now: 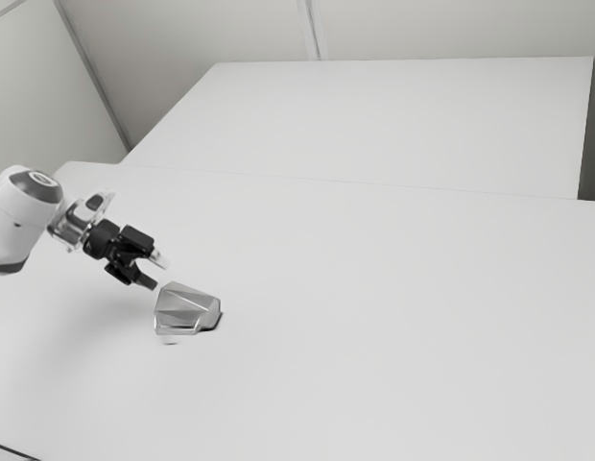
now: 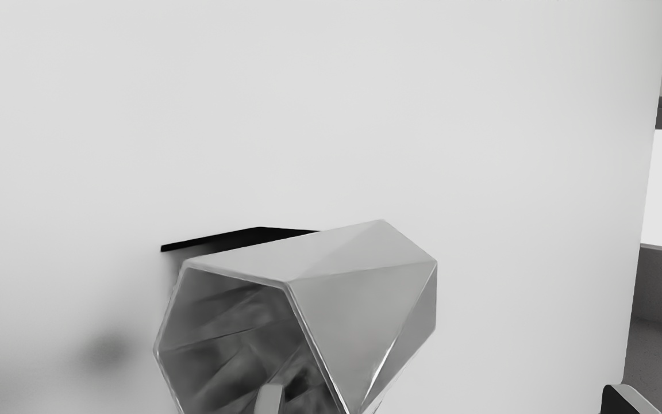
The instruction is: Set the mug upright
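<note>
Hand (image 1: 157, 273): exterior view's left; fingers (image 2: 269, 399) apart, nothing clamped. One fingertip overlaps opening of mug (image 1: 185, 309) in wrist view (insertion depth cannot be confirmed). Probable fault: shallow closure on rim, causing slip during rotation. Mug: on its side, left of centre, below mid-height of exterior view, mouth toward hand. Probable fault: uneven push on slanted facets, causing roll or skid across surface (image 1: 403, 317) beyond.

Arm (image 1: 21, 216) angled downward, fingers (image 1: 146, 281) parted
It enters from the exterior view's left, the wrist (image 1: 77, 223) tilted, both fingertips standing well apart.
</note>
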You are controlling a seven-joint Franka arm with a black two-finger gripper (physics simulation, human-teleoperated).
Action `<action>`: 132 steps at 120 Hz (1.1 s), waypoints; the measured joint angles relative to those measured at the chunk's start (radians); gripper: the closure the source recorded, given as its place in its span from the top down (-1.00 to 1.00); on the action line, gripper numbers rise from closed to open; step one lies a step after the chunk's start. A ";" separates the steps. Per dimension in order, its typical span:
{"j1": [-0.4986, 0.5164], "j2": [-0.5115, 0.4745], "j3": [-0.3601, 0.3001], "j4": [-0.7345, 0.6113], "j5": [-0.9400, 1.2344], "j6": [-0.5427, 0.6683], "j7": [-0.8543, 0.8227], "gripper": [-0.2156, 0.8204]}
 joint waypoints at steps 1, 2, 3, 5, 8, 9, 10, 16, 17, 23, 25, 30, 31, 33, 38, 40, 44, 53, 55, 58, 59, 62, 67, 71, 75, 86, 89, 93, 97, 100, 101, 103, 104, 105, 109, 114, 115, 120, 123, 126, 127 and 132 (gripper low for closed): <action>0.000 0.002 0.000 0.000 -0.002 0.000 0.002 0.58; 0.001 0.005 0.000 0.000 -0.005 0.000 0.005 0.58; 0.001 0.007 0.000 0.000 -0.008 0.000 0.007 0.58; 0.001 0.012 0.000 0.000 -0.013 -0.001 0.011 0.58; 0.001 0.018 0.000 0.000 -0.022 -0.001 0.018 0.58; 0.002 0.021 0.000 0.000 -0.025 -0.002 0.020 0.58; 0.002 0.023 0.000 -0.001 -0.029 -0.002 0.022 0.58; 0.002 0.037 0.000 -0.001 -0.050 -0.003 0.035 0.58; 0.002 0.039 0.000 -0.001 -0.054 -0.004 0.037 0.58; 0.002 0.052 0.000 -0.002 -0.076 -0.008 0.048 0.58; 0.002 0.058 0.000 -0.003 -0.083 -0.011 0.052 0.58; 0.002 0.067 0.000 -0.004 -0.097 -0.017 0.060 0.58; 0.002 0.068 0.000 -0.004 -0.100 -0.018 0.062 0.58; 0.002 0.070 0.000 -0.004 -0.105 -0.021 0.065 0.58; 0.002 0.081 0.000 -0.005 -0.114 -0.033 0.073 0.58; 0.002 0.084 0.000 -0.006 -0.117 -0.038 0.075 0.58; 0.002 0.089 0.000 -0.009 -0.123 -0.046 0.081 0.58; 0.002 0.093 0.000 -0.012 -0.130 -0.061 0.092 0.58; 0.002 0.093 0.000 -0.012 -0.132 -0.064 0.094 0.52; 0.003 0.094 0.000 -0.012 -0.133 -0.069 0.097 0.40; 0.003 0.094 0.000 -0.012 -0.133 -0.071 0.099 0.36; 0.006 0.094 0.000 -0.013 -0.134 -0.075 0.102 0.22; 0.010 0.095 0.000 -0.013 -0.135 -0.081 0.107 -0.01; 0.011 0.095 0.000 -0.015 -0.136 -0.085 0.110 -0.18; 0.013 0.094 0.000 -0.016 -0.137 -0.088 0.113 -0.31; 0.014 0.093 0.000 -0.017 -0.139 -0.094 0.122 -0.57; 0.014 0.092 0.000 -0.017 -0.139 -0.096 0.124 -0.62; 0.014 0.091 0.000 -0.017 -0.139 -0.098 0.126 -0.68; 0.014 0.089 0.000 -0.017 -0.139 -0.099 0.128 -0.72; 0.014 0.088 0.000 -0.017 -0.139 -0.100 0.130 -0.75; 0.014 0.088 0.000 -0.017 -0.139 -0.100 0.131 -0.76; 0.014 0.086 0.000 -0.017 -0.139 -0.101 0.132 -0.78; 0.014 0.086 0.000 -0.017 -0.139 -0.101 0.132 -0.78; 0.014 0.085 0.000 -0.018 -0.139 -0.102 0.133 -0.79; 0.014 0.080 0.000 -0.019 -0.140 -0.102 0.135 -0.82; 0.014 0.072 0.000 -0.020 -0.139 -0.104 0.136 -0.84; 0.014 0.069 0.000 -0.021 -0.139 -0.104 0.137 -0.84; 0.014 0.057 -0.001 -0.025 -0.139 -0.104 0.138 -0.86; 0.014 0.046 -0.001 -0.029 -0.139 -0.104 0.138 -0.86; 0.014 0.031 -0.001 -0.035 -0.138 -0.104 0.137 -0.87; 0.014 0.025 -0.001 -0.037 -0.138 -0.104 0.137 -0.87; 0.014 -0.001 -0.003 -0.044 -0.137 -0.104 0.134 -0.88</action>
